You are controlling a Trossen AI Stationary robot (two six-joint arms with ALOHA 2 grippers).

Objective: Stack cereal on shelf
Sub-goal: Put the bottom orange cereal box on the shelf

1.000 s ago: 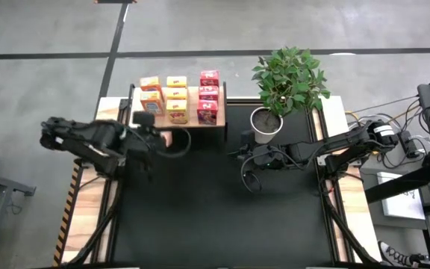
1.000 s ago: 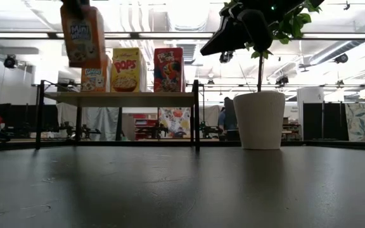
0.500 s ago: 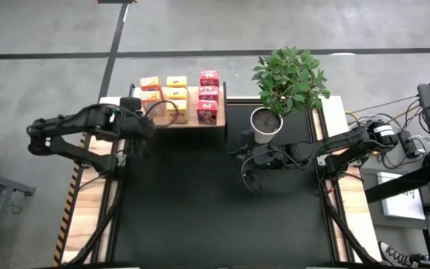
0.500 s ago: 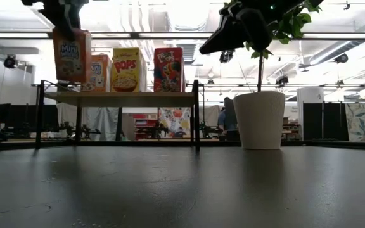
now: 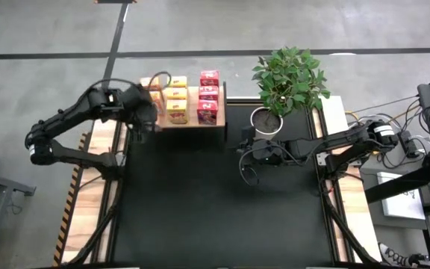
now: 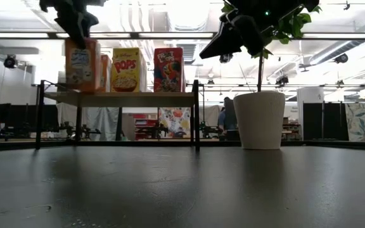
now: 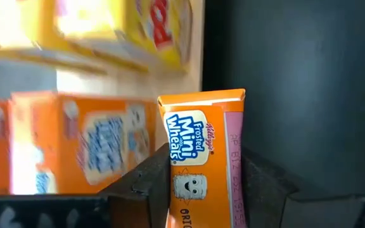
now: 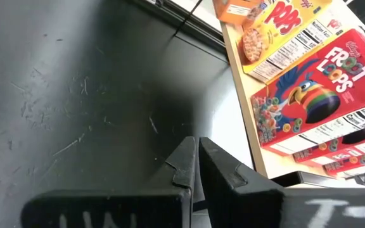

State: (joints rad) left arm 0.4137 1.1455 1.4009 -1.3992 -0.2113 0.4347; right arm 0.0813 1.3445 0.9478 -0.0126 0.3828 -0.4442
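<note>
we judge stacking nearly done: yellow boxes (image 5: 175,103) and red boxes (image 5: 208,97) sit on the shelf (image 5: 189,122). left gripper (image 7: 203,190), jaws clamped on last orange box (image 7: 203,158), hovers over shelf's left end. right gripper (image 8: 197,166), jaws together, waits right of the shelf.

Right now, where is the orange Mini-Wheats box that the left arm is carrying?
The orange Mini-Wheats box is held in the left gripper at the left end of the shelf, beside the other orange boxes.

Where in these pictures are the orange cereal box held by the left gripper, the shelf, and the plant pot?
orange cereal box (image 7: 203,158): left wrist view, printed front.
left gripper (image 7: 204,166): left wrist view, clamped on that box.
shelf (image 6: 125,99): low view, board's front edge.
plant pot (image 6: 259,120): low view, white side wall.
</note>
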